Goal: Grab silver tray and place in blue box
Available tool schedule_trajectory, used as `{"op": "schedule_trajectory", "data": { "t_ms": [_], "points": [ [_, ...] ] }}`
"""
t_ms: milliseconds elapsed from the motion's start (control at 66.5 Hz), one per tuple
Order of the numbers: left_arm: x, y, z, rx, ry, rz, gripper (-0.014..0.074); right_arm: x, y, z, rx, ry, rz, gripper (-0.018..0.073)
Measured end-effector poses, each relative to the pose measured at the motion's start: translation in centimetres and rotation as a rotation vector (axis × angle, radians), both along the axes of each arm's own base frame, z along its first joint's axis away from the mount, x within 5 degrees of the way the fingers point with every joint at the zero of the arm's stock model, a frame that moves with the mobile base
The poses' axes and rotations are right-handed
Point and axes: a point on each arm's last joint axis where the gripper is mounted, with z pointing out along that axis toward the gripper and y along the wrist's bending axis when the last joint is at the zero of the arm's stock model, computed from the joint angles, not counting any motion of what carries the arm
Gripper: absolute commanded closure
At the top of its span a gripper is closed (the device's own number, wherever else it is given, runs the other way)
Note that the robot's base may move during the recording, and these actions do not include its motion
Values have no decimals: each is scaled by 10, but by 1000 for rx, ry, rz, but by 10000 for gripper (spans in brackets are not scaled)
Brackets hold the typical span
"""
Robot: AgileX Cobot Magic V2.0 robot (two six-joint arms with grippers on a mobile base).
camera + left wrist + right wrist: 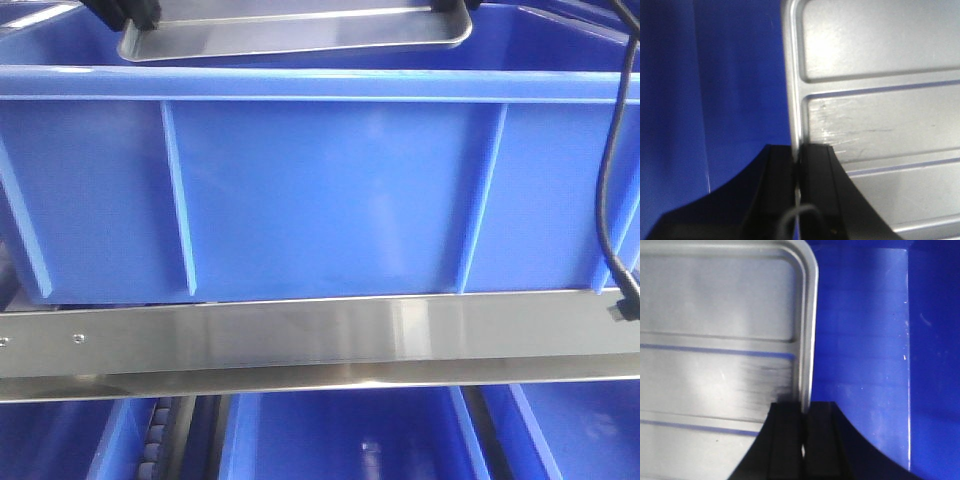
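Now | step: I'm carrying the silver tray (300, 35) above the blue box (320, 190), near its front wall | left gripper (796, 170) and right gripper (804, 427) each pinch a tray rim | next: I'd lower level, then release.
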Motion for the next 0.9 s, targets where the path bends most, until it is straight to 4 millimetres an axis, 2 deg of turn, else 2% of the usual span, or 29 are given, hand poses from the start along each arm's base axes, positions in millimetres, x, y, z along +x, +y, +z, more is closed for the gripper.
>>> {"op": "schedule_trajectory", "data": {
  "t_ms": [150, 240, 301, 406, 466, 586, 691, 811, 857, 902],
  "points": [
    [1, 1, 0, 13, -10, -2, 610, 0, 1, 0, 7, 2, 1, 490],
    [1, 1, 0, 14, -10, -2, 591, 0, 1, 0, 10, 4, 1, 403],
    [1, 1, 0, 18, -10, -2, 495, 0, 1, 0, 12, 5, 1, 314],
    [4, -2, -2, 9, -20, -6, 253, -1, 3, 0, 28, 8, 5, 171],
    [7, -4, -4, -6, -22, -8, 201, -1, 4, 1, 47, 5, 10, 128],
    [11, -1, -5, -43, -7, 18, 229, 2, -2, 1, 79, 15, -11, 125],
    [17, 11, -5, -70, 6, 62, 274, 7, -11, 1, 84, 17, -39, 125],
    [21, 19, -5, -107, 20, 98, 366, 9, -16, 1, 85, 11, -53, 128],
    [21, 19, -5, -118, 23, 100, 422, 10, -15, 2, 89, 2, -51, 155],
    [21, 19, -5, -126, 20, 99, 502, 10, -14, 2, 92, -4, -47, 243]
  ]
}}
